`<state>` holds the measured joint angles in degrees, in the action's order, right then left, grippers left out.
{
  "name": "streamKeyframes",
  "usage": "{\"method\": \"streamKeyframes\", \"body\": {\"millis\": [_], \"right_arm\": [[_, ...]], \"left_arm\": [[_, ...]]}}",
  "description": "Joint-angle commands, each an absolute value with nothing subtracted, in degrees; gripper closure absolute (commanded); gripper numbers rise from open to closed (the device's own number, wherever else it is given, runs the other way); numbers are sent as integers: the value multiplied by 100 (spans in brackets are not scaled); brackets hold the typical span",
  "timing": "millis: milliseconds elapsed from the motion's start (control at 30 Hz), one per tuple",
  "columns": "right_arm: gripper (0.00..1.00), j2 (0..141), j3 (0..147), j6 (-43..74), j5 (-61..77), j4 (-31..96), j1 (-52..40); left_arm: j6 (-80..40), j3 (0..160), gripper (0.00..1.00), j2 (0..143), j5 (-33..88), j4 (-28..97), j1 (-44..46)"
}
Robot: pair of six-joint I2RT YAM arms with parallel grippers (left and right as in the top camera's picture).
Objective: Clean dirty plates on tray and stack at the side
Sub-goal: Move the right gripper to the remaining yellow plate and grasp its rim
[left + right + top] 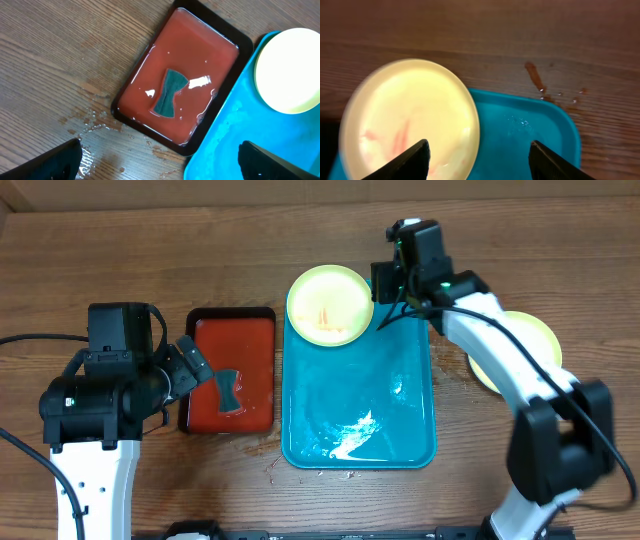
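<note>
A smeared plate [329, 304] is seen on the far left corner of the tray [400, 405], with its far edge carried past the tray's rim and over the table [120, 240]. Faint orange-red streaks are seen on its face. A side plate [535, 330] is seen on the table just right of the tray, partly hidden under the right arm; whether more than one plate is piled there cannot be told.

The right gripper [479, 150] is held over the tray's far edge, beside the smeared plate. Its jaws are spread: in the right wrist view one finger [412, 160] is placed over the plate's face and the other over bare tray, with the plate's rim between them. Nothing is pinched.

The left gripper [159, 152] is held above the left side of the red tray [205, 330], which is set just left of the tray. Its jaws are spread wide and nothing is held between them. Reddish liquid is seen in the red tray, and a dark green sponge [170, 92], pinched in at its waist, is lying in it.

Shiny wet patches are seen on the tray's floor towards its near edge. Small wet spots and reddish specks are scattered on the table by the trays.
</note>
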<state>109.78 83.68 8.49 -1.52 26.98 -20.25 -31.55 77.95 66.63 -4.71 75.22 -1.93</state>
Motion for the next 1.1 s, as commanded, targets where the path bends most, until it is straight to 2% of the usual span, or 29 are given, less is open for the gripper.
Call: {"method": "streamKeyframes", "body": {"millis": [0,100,133,167,200,267,333,367,633,867,1067], "right_arm": [[35,11443,8429,701,-226,2499,-2014],[27,11813,8429,705,-207,2403,-2014],[27,11920,8429,705,-121,2405,-2014],[32,11992,8427,705,-19,2412,-2014],[38,12057,8427,705,104,2427,-2014],[59,12110,8427,707,357,2456,-2016],[92,12110,8427,727,412,2480,-2018],[96,12110,8429,729,414,2497,-2018],[96,11522,8440,1791,412,3387,-1905],[96,10713,8440,2462,419,4718,-1942],[96,10728,7837,3798,412,5378,-2108]], "left_arm": [[-3177,7891,0,6600,-438,7509,-224],[-3175,7891,0,6600,-438,7498,-222],[-3175,7891,0,6600,-440,7498,-222],[-3175,7891,0,6600,-440,7498,-222],[-3175,7891,0,6600,-440,7496,-222],[-3175,7891,0,6600,-440,7496,-224],[-3175,7891,0,6600,-440,7496,-222],[-3175,7891,0,6600,-440,7496,-222],[-3175,7891,0,6600,-440,7496,-222],[-3170,7891,0,6600,-436,7500,-222],[-3175,7891,1,6600,-386,7614,-222]]}}
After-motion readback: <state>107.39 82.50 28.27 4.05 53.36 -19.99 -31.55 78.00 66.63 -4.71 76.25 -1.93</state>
